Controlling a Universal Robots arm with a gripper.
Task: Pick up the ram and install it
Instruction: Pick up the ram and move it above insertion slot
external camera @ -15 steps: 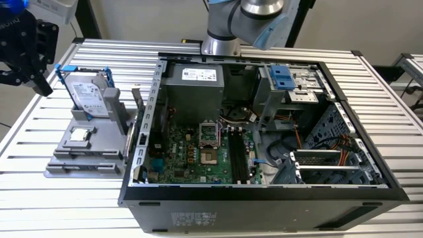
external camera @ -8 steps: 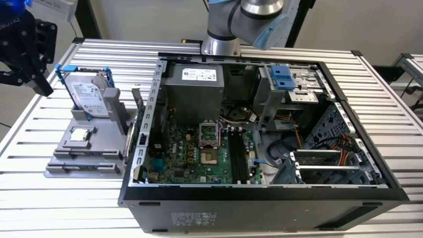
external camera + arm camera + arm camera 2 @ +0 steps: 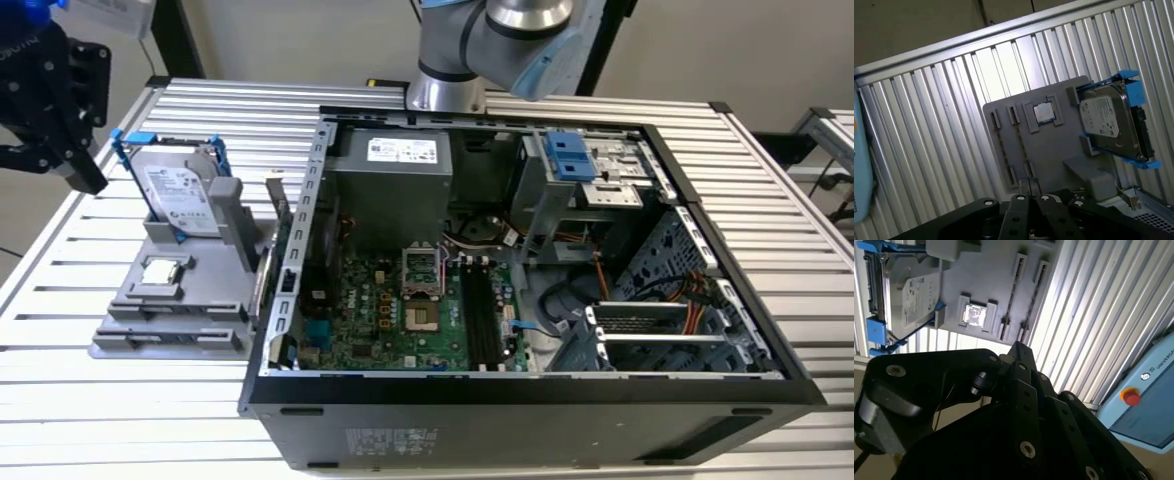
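Hovering just beside the gray tray (image 3: 160,335), away from the computer case (image 3: 534,420), with the gripper (image 3: 88,180) pinched shut and holding nothing. Not being able to tell where the ram is sitting; seeing two long bare grooves (image 3: 1002,145) in that tray in the first wrist view. Guessing at a light, stiff, easy-to-crack stick, best pinched by its flat sides.

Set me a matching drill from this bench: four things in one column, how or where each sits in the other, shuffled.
Things:
1. hard drive
2. processor chip
3. motherboard
4. computer case

Places or states:
a. inside the case
b. open, on the slatted table
c. upright in a blue frame
d. flat in a recess of the grey holder

Pairs: 1-c, 2-d, 3-a, 4-b
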